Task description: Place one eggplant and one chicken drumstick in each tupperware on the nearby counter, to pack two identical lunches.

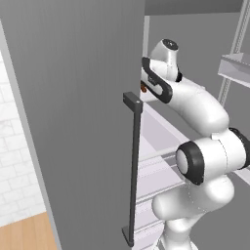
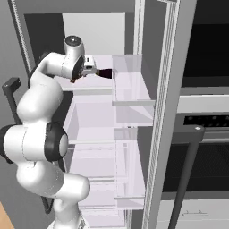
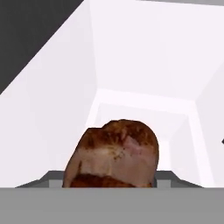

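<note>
I am reaching the arm into the open fridge (image 2: 134, 98), level with its upper shelf. In the hand view a browned chicken drumstick (image 3: 113, 154) is sitting right at the gripper, against the white interior. The gripper (image 2: 106, 73) is showing grey on both sides of the drumstick, and it is clenching the drumstick.

White fridge shelf (image 3: 144, 98), upper level, pale walls around. Brown roasted chicken drumstick (image 3: 114, 153) held in the gripper.
</note>
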Robot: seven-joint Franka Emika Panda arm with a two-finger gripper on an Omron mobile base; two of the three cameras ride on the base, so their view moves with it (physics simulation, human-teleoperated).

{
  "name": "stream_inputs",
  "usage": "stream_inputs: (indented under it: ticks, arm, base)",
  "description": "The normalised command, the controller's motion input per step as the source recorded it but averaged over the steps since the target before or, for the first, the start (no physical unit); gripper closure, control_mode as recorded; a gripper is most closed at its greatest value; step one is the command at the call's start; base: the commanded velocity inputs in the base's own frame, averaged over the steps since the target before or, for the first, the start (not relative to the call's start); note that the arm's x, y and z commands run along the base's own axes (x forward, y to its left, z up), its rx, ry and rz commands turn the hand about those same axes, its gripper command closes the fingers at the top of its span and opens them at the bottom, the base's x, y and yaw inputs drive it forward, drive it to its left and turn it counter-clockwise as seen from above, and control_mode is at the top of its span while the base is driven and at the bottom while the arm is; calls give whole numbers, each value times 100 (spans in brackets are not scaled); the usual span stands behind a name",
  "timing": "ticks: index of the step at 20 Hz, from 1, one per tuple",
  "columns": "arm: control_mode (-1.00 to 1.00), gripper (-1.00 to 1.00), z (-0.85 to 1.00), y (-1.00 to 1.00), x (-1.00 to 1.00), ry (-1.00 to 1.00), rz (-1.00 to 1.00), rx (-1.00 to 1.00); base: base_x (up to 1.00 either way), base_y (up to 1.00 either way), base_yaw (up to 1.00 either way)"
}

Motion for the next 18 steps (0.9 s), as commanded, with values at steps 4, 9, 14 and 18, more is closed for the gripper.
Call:
stream_inputs:
  ticks: [4, 9, 14, 18]
  arm:
    - [-100, 100, -12, -2, -29, -4, 0, 0]
    - [-100, 100, 1, -16, -100, -70, -5, 2]
    - [-100, 100, 4, -10, -100, -55, -8, 5]
    - [-100, 100, 0, -3, -100, 14, -14, 4]
  base:
    - [0, 0, 0]
    - [0, 0, 0]
    - [0, 0, 0]
    - [0, 0, 0]
